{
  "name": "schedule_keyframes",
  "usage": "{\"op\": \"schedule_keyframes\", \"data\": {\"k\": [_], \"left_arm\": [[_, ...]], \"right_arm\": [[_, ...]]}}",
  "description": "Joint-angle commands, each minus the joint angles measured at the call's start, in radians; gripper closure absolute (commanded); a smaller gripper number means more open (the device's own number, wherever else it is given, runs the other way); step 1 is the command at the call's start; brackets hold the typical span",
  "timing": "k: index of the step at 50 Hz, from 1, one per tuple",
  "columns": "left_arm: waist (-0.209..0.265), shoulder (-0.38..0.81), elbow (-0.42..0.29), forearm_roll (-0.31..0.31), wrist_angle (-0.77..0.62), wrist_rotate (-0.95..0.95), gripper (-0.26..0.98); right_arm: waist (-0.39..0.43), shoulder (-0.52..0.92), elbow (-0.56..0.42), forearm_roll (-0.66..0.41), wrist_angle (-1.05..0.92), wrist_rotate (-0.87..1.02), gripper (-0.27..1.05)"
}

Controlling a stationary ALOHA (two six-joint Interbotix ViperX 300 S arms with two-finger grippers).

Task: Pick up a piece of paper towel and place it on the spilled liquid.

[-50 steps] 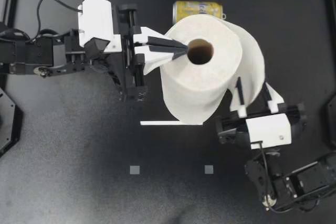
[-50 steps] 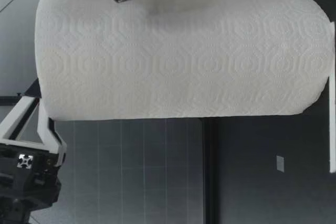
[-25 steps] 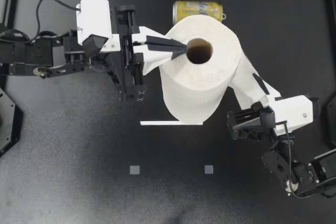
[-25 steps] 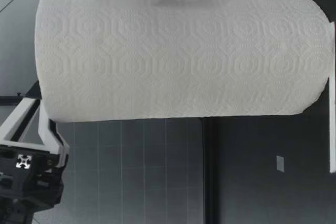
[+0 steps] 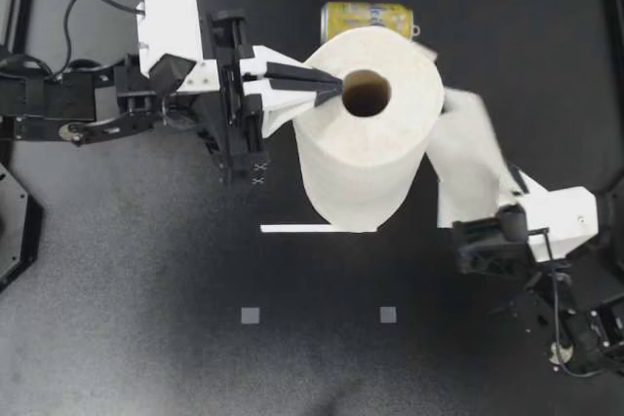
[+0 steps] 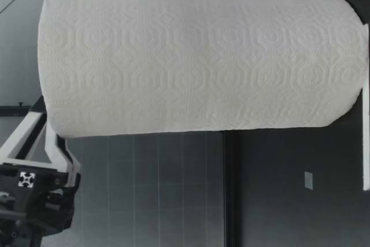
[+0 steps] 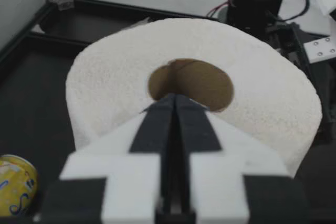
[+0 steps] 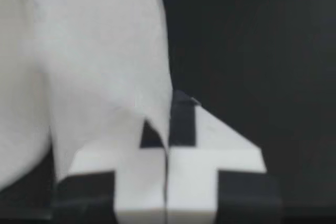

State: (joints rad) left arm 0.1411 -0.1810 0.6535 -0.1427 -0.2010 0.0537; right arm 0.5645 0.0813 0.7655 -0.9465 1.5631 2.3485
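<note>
While sheet [image 5: 466, 158] aloft, can [image 5: 368, 18] beside roll [image 5: 361, 168].

Top view straight down, low view tight against towel roll [image 6: 196, 62], left wrist view close on it

paper towel roll [image 5: 366, 158]: soft white paper, matt, embossed pattern seen
loose sheet [image 5: 466, 158]: thin paper, matt
core [image 5: 368, 93]: brown cardboard, dull
can [image 5: 368, 18]: yellow metal, glossy
surface [image 5: 146, 270]: black, matt, finely grained
left hand [image 5: 336, 86], right hand [image 5: 507, 175]: smooth hard plastic, white and black

One towel roll [image 5: 363, 158], one can [image 5: 368, 18]
</note>
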Motion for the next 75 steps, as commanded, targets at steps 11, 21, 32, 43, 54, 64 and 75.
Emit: {"op": "schedule_keyframes", "data": {"k": [11,21,32,43,54,64,75], "left_arm": [[0.021,0.040,0.064,-0.011,0.020,-0.003,0.65],[0.023,0.032,0.063,-0.009,0.020,-0.003,0.65],[0.023,0.026,0.055,-0.008,0.017,0.002,0.64],[0.018,0.006,0.026,-0.005,0.017,0.005,0.64],[0.011,-0.020,-0.015,0.003,0.015,0.009,0.64],[0.003,-0.021,-0.048,0.020,-0.005,0.011,0.64],[-0.003,-0.023,-0.069,0.035,-0.061,0.009,0.64]], "right_arm": [[0.040,-0.037,0.066,0.183,0.003,-0.035,0.90],[0.038,-0.052,0.072,0.224,0.035,-0.150,0.90],[0.026,-0.147,0.104,0.101,0.055,-0.156,0.90],[-0.126,-0.221,0.199,-0.094,-0.130,-0.074,0.90],[-0.322,-0.242,0.279,-0.259,-0.362,-0.043,0.90],[-0.508,-0.304,0.339,-0.428,-0.545,-0.051,0.90],[-0.746,-0.400,0.370,-0.561,-0.772,-0.107,0.90]]}}
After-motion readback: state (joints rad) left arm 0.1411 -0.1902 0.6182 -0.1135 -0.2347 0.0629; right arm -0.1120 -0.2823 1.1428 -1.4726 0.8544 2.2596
